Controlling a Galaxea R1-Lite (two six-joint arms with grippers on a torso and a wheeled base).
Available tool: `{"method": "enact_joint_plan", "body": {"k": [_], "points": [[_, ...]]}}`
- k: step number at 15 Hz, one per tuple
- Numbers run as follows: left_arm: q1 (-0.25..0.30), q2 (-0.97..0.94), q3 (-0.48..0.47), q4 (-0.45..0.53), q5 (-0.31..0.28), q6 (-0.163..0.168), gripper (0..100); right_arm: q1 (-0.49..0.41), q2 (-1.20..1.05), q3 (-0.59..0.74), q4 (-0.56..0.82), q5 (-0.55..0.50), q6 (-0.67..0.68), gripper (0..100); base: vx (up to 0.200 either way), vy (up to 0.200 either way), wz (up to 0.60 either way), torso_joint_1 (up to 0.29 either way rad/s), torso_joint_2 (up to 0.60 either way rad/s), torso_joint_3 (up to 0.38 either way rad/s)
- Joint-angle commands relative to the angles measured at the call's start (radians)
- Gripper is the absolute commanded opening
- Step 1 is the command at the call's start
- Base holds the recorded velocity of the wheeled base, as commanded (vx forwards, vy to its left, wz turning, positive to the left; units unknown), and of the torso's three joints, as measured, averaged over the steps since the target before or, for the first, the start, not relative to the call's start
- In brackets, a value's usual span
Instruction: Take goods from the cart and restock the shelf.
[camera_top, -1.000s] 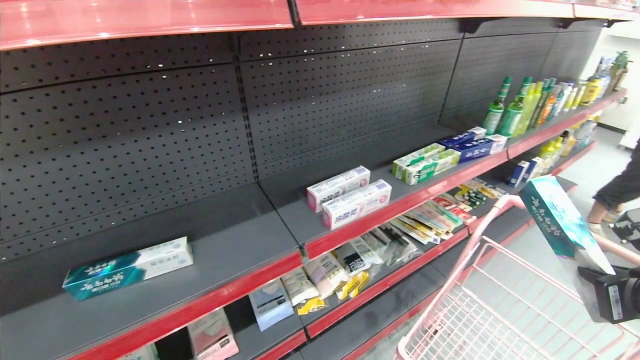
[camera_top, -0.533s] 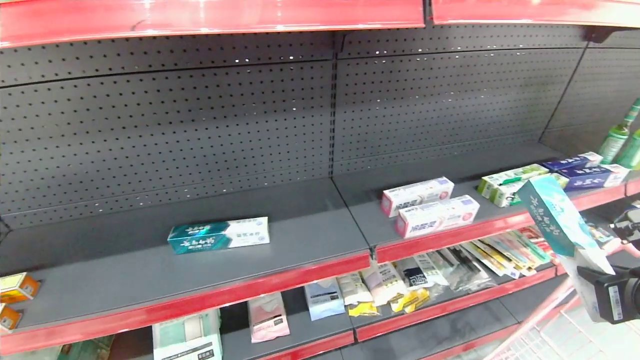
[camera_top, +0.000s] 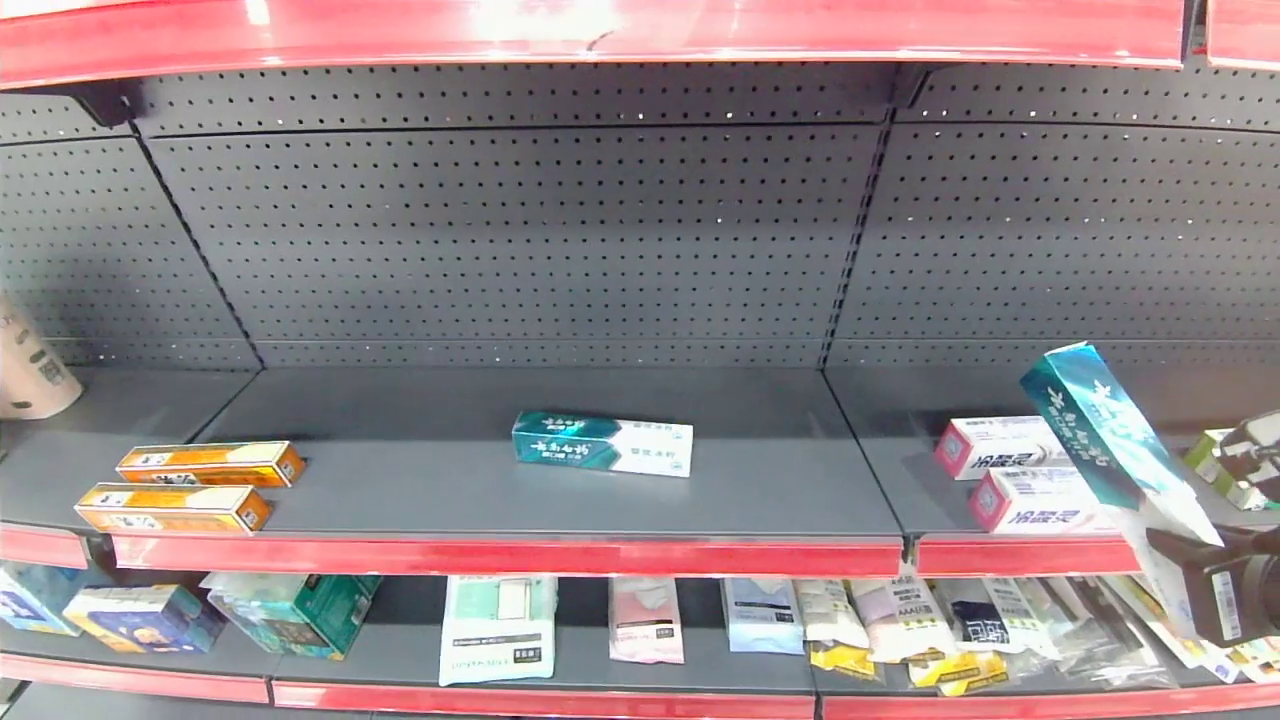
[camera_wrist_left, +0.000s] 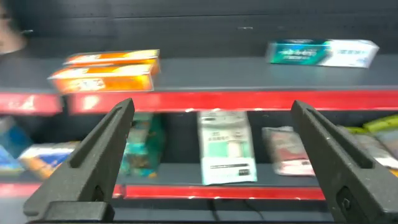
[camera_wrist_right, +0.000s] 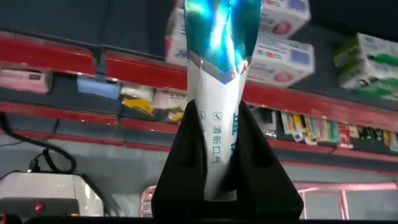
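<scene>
- Before the right-hand bay of the shelf, the teal-and-white cardboard toothpaste box hangs in the air, tilted, teal end uppermost, not yet set down.
- The right gripper has it by the white lower end, jaws pressed shut against its two broad faces.
- The left gripper sits low before the shelf front, jaws spread wide with nothing between them.
- On the grey metal shelf with a red front lip, a matching teal-and-white box lies flat in the middle bay, bare shelf around it.
- Pink-and-white cartons lie right of it, orange cartons well to the left.
- Judged step: carrying a picked item to its place. The next move calls for bringing the box leftward to its match, laying it flat alongside without nudging it, then releasing.
</scene>
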Motion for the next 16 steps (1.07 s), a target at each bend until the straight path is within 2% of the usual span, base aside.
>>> {"method": "enact_joint_plan", "body": {"k": [1,4,7,8,12,13,14,15,16], "points": [[0.000,0.000,0.000,0.000,0.000,0.000,100,-0.006,0.004,0.002,-0.003,0.001,0.011,0,0.000,0.000,0.00,0.000,0.00,0.000],[0.000,0.002,-0.002,0.000,-0.001,0.001,100,-0.005,-0.020,0.011,-0.007,0.058,0.046,0,0.000,0.000,0.00,0.000,0.00,0.000],[-0.005,0.025,-0.003,0.000,-0.020,0.018,100,-0.005,-0.155,0.048,-0.007,0.188,0.075,0,0.000,0.000,0.00,0.000,0.00,0.000],[-0.006,0.034,-0.003,0.000,-0.041,0.034,100,-0.005,-0.206,0.068,-0.007,0.190,0.081,0,0.000,0.000,0.00,0.000,0.00,0.000],[-0.011,0.035,-0.005,0.002,-0.040,0.035,100,0.004,-0.474,0.137,0.006,0.229,0.073,0,0.000,0.000,0.00,0.000,0.00,0.000],[-0.009,0.046,-0.038,0.008,-0.030,0.034,100,0.006,-0.512,0.158,0.006,0.236,0.080,0,0.000,0.000,0.00,0.000,0.00,0.000],[-0.011,0.169,-0.195,0.031,-0.024,0.015,100,0.009,-0.552,0.184,0.006,0.246,0.090,0,0.000,0.000,0.00,0.000,0.00,0.000],[-0.011,0.308,-0.310,0.059,-0.026,-0.074,100,0.017,-0.589,0.204,0.006,0.262,0.107,0,0.000,0.000,0.00,0.000,0.00,0.000],[-0.011,0.365,-0.336,0.057,-0.030,-0.103,100,0.017,-0.612,0.214,0.006,0.259,0.109,0,0.000,0.000,0.00,0.000,0.00,0.000]]}}
